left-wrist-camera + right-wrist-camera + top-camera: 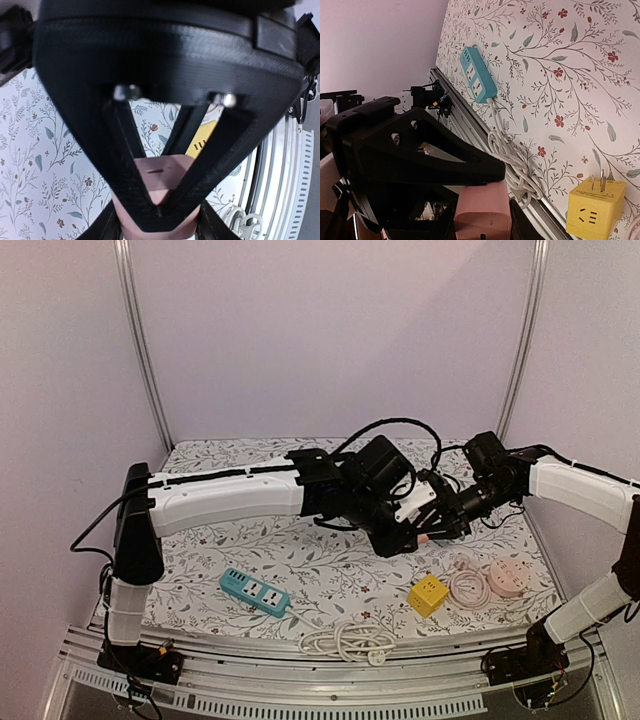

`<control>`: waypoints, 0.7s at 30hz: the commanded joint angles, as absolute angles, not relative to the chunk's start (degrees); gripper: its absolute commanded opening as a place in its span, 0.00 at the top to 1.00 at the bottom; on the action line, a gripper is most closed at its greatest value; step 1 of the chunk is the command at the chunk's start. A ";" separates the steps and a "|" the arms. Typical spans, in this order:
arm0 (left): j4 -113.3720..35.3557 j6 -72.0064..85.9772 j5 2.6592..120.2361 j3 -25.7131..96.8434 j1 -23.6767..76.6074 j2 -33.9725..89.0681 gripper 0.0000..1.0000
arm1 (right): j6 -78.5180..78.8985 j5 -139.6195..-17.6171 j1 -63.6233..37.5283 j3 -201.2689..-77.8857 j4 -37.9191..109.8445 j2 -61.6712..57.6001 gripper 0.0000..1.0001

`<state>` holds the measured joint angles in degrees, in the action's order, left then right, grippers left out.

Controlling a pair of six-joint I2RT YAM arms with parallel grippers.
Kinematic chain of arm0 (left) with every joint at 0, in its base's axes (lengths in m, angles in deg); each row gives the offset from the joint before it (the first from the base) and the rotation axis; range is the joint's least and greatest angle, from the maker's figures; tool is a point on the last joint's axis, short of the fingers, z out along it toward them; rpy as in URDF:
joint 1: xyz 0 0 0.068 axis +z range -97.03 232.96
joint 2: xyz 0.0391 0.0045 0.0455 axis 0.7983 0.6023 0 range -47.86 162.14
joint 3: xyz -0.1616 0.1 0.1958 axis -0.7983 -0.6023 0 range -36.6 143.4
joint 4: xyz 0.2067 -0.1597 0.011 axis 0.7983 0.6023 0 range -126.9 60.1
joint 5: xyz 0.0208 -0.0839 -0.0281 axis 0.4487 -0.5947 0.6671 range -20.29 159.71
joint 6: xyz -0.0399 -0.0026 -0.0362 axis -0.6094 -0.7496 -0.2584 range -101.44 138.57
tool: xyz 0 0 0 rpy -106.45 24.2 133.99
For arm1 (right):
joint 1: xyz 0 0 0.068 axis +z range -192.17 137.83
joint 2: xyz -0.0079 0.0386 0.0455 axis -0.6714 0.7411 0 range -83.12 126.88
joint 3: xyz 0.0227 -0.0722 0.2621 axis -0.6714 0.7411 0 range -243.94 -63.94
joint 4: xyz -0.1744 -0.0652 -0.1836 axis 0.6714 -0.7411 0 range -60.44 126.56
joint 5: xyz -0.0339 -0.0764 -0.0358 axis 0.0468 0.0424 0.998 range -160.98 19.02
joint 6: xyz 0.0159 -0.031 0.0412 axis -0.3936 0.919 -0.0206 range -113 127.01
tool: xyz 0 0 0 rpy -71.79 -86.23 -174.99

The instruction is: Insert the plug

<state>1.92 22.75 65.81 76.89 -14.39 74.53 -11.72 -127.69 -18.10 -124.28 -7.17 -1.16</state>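
A pink cube plug hangs in mid-air above the table's right centre. My right gripper is shut on it; in the right wrist view its gripper has a finger on each side of the cube. My left gripper is shut on it too, one finger forming a V that lies flat against one face of the cube, which has a slot. It holds the cube between its tips. A teal power strip lies near the front left and also shows in the right wrist view.
A yellow cube adapter with prongs stands below the grippers. A coiled white cable lies at the front edge. A pink round socket with a coiled pink cord sits at the right. The cloth is floral.
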 commanded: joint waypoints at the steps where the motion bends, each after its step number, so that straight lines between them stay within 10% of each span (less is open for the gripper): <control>1: 2.08 26.07 67.87 78.42 -15.50 76.26 0.93 | -11.98 -130.58 -16.93 -124.33 -7.08 -0.38 0.80; 6: 2.48 26.70 70.37 78.06 -15.57 75.80 0.62 | -11.95 -130.31 -16.88 -124.76 -7.32 -0.24 0.98; 9: 2.04 27.07 72.23 76.83 -15.74 74.80 0.04 | -11.81 -125.38 -16.88 -126.04 -8.06 -0.31 1.00; 21: -8.80 23.33 88.37 57.58 -16.12 59.35 0.00 | -16.61 -109.18 -16.88 -130.50 -4.55 -2.45 1.00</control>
<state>-2.16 25.05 78.88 64.34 -15.20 68.17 -14.29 -116.28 -17.07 -128.39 -6.69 -0.86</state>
